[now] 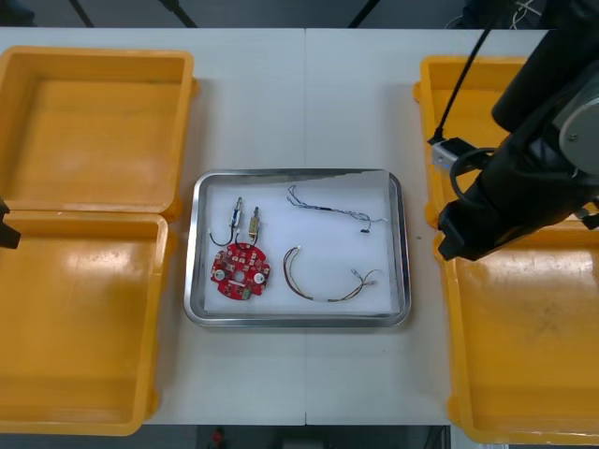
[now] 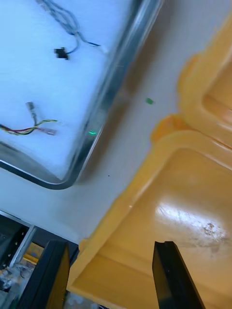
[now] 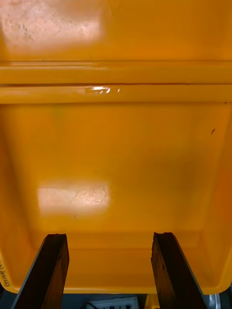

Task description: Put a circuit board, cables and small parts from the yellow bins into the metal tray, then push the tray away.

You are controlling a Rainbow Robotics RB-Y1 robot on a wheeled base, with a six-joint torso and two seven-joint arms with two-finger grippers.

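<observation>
The metal tray (image 1: 299, 174), white inside, lies mid-table. It holds a round red circuit board (image 1: 240, 271), two small metal parts (image 1: 246, 218) with a black cable (image 1: 223, 234), a blue and white cable (image 1: 328, 208) and a red and yellow cable (image 1: 323, 285). My right arm (image 1: 524, 178) hangs over the right bins. Its gripper (image 2: 111, 275) is open and empty above the inner wall of the near right bin (image 2: 193, 193), beside the tray's rim (image 2: 104, 104). The cable ends (image 2: 36, 126) lie just inside that rim. My left gripper (image 3: 111, 270) is open and empty over the near left bin (image 3: 116, 154).
Two yellow bins stand at each side: far left (image 1: 94, 122), near left (image 1: 80, 318), far right (image 1: 468, 94), near right (image 1: 524, 346). All look bare inside. A strip of table (image 1: 421, 299) separates the tray from the right bins. My left arm (image 1: 6, 229) shows at the left edge.
</observation>
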